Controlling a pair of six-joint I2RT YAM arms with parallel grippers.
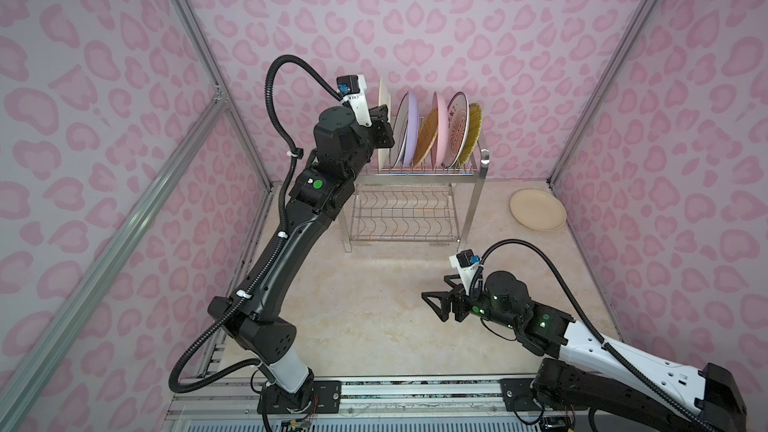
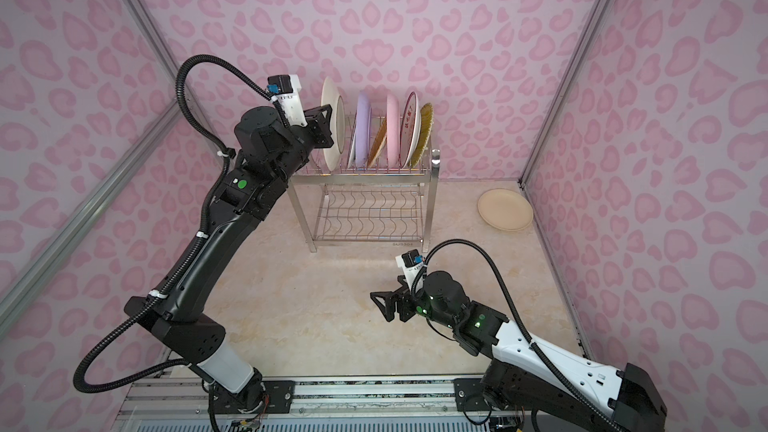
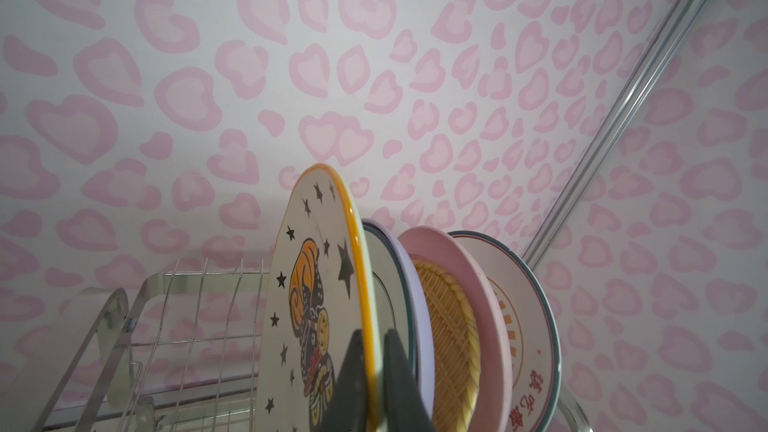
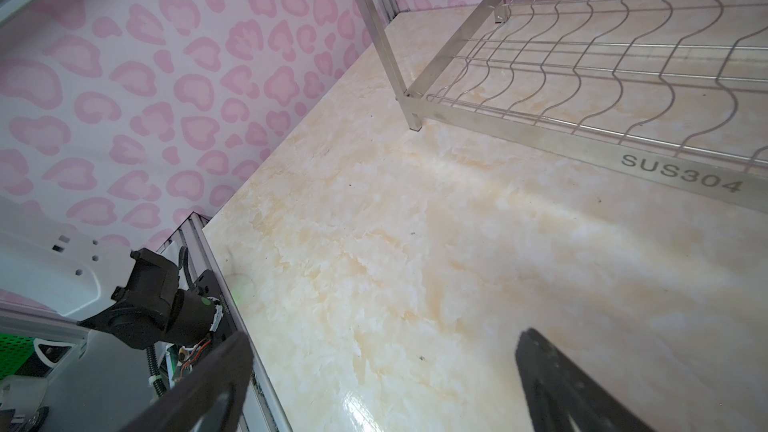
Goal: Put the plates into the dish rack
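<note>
- L arm reaches to upper centre of both top views. The left pincer [image 1: 385, 118] [image 2: 332, 116] is narrow, clamped on the rim of the star-patterned plate [image 1: 383, 93] [image 2: 331, 93].
- Left wrist view: the two dark fingers [image 3: 353, 376] sit either side of that plate's orange rim. Star-and-butterfly face [image 3: 316, 284] shows, plate on edge.
- The plate stands at the left end of the dish rack [image 1: 415, 172] [image 2: 361, 174], upper tier, lower edge down by the prongs. Can't tell if it's seated in a slot.
- Rack sits at centre frame, toward the back wall. Wavy shelf below is bare.
- On edge in the upper tier, L to R:
  - dark-rimmed white plate [image 1: 400, 130]
  - lilac plate [image 1: 409, 126]
  - woven-look plate [image 1: 428, 135], leaning
  - pink plate [image 1: 439, 126]
  - orange-radial white plate [image 1: 457, 130]
  - yellow striped plate [image 1: 473, 130] at the right end
- Cream plate [image 1: 538, 209] [image 2: 505, 209] lies flat on the surface [image 1: 374, 305], right of the rack, near the right wall, well apart from both arms.
- Lower right of frame: right pincer [image 1: 434, 288] [image 2: 385, 286] is wide, nothing in it. It sits above bare surface in front of the rack.
- Right wrist view: tips far apart [image 4: 386, 336], only marble-look surface between them, rack's lower shelf [image 4: 540, 126] beyond.
</note>
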